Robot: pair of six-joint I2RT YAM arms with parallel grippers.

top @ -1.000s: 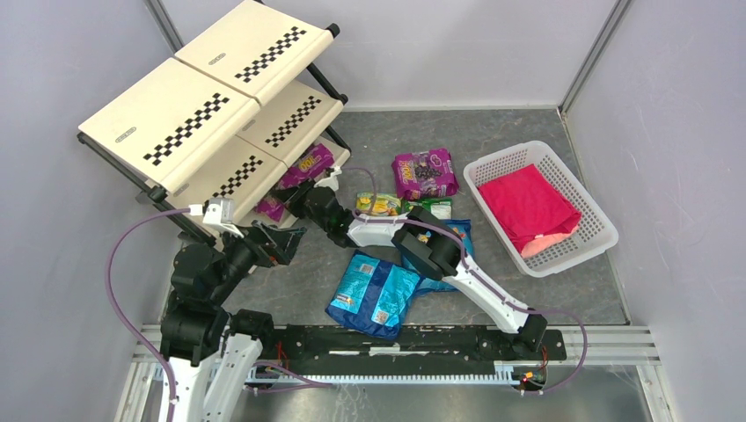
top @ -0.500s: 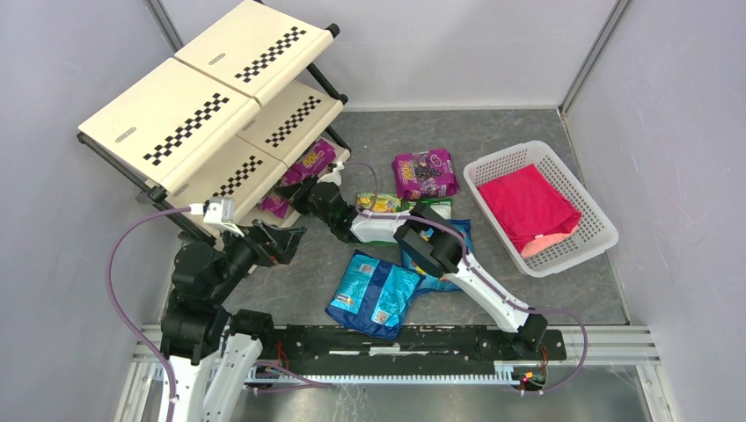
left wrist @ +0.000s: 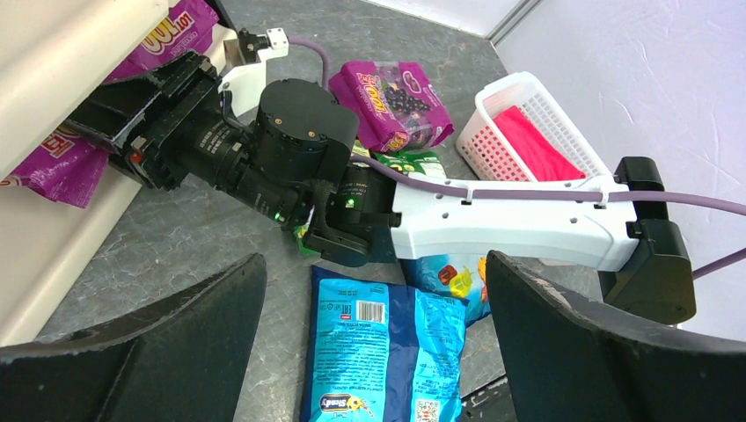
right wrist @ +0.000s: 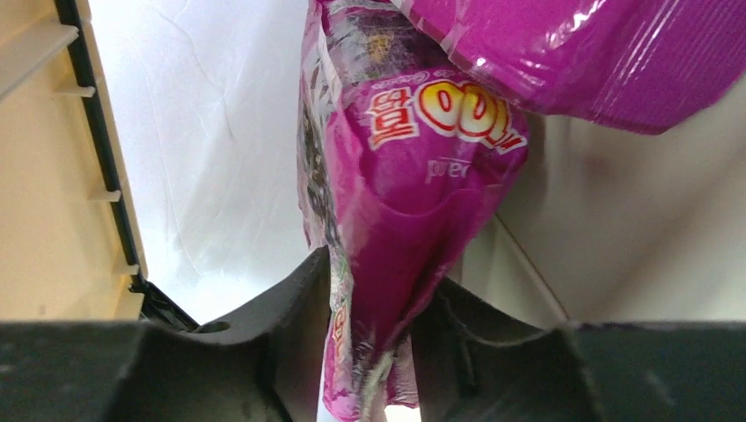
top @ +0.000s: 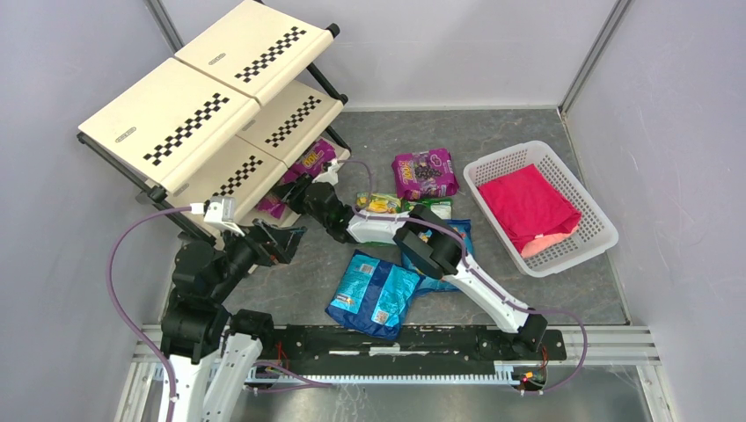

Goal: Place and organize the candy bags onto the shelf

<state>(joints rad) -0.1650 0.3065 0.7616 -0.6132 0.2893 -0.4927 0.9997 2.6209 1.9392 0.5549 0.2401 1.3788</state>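
The shelf [top: 202,97] stands at the back left. My right gripper [top: 297,190] reaches under its lowest tier and is opening around the edge of a magenta-purple candy bag [right wrist: 396,220]. A second magenta bag [right wrist: 598,53] lies just above it there. My left gripper [left wrist: 374,264] is open and empty, hovering to the left of a blue candy bag [left wrist: 387,352] that lies on the floor [top: 374,294]. Another magenta bag [top: 424,173], a green-yellow bag [top: 378,203] and a blue fruit bag [top: 457,237] lie on the floor under and beside my right arm.
A white lattice basket [top: 563,255] with a folded pink-red cloth [top: 528,207] stands at the right. The shelf's black frame [top: 330,83] and grey walls close in the left and back. My right arm [left wrist: 510,211] spans the floor in front of my left gripper.
My right gripper has barely moved and has begun to open around the magenta bag under the shelf's lowest tier. My left arm has not moved.
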